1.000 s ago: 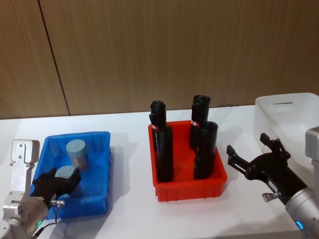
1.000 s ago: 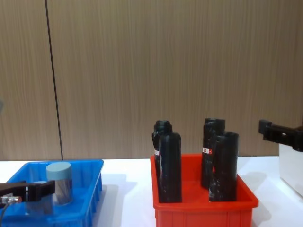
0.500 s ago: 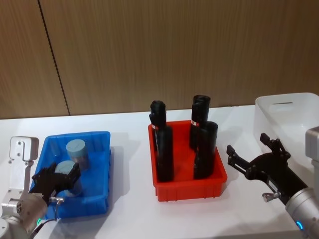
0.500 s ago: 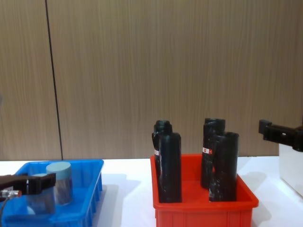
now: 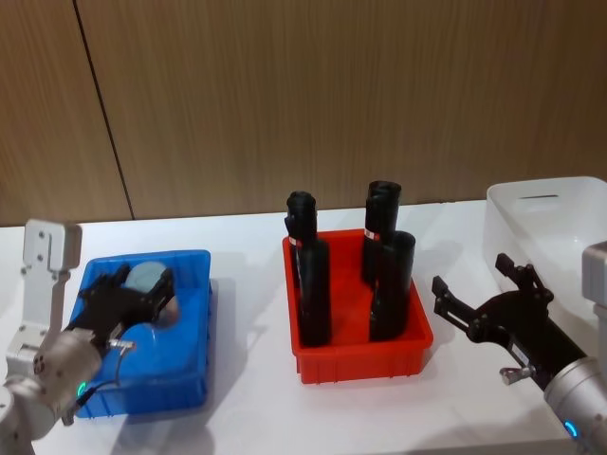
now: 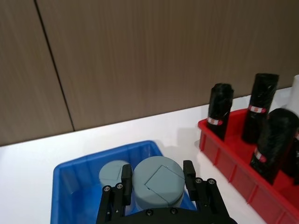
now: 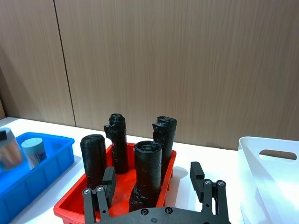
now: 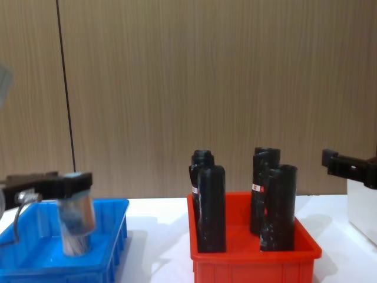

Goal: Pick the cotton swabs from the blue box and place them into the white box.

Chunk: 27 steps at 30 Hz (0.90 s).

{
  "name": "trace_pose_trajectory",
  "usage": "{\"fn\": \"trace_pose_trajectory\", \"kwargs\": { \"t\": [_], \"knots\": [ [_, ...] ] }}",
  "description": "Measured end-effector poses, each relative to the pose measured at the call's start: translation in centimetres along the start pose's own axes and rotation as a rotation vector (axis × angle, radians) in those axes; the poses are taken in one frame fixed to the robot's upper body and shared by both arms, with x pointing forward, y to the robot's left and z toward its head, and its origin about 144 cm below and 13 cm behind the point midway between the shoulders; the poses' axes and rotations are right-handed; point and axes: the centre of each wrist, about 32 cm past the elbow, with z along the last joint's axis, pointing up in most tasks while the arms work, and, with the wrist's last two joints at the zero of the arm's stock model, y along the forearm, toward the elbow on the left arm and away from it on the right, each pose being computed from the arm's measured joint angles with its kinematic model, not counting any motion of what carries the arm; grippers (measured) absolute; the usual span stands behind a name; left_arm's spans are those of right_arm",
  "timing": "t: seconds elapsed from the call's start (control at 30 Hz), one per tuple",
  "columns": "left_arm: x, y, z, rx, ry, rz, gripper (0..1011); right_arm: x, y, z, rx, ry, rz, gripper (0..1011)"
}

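My left gripper (image 5: 133, 292) is shut on a cotton swabs tub (image 5: 145, 276) with a pale blue-grey lid, held above the floor of the blue box (image 5: 190, 379). In the left wrist view the held tub (image 6: 158, 181) sits between the fingers (image 6: 189, 169), and a second tub (image 6: 112, 172) stands in the blue box (image 6: 65, 177) below. The chest view has the lifted tub (image 8: 77, 211) under the gripper (image 8: 72, 180). The white box (image 5: 520, 201) stands at the far right. Beside it my right gripper (image 5: 469, 275) hovers open, holding nothing.
A red bin (image 5: 360, 358) with several tall black rolls of plastic bags stands in the middle, between the blue box and the white box (image 7: 261, 161). White tabletop lies in front of the bins. A wooden wall closes the back.
My left gripper has risen with the swab tub, lifting it up off the floor of the blue box and a little toward the back. The right arm has not moved.
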Motion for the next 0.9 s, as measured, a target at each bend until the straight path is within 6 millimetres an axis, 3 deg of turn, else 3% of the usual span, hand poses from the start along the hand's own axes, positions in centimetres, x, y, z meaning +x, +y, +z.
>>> {"fn": "trace_pose_trajectory", "kwargs": {
  "t": [0.9],
  "knots": [
    [-1.0, -2.2, 8.5, -0.055, -0.058, -0.382, 666, 0.0, 0.0, 0.0, 0.0, 0.0, 0.0, 1001]
  ]
}}
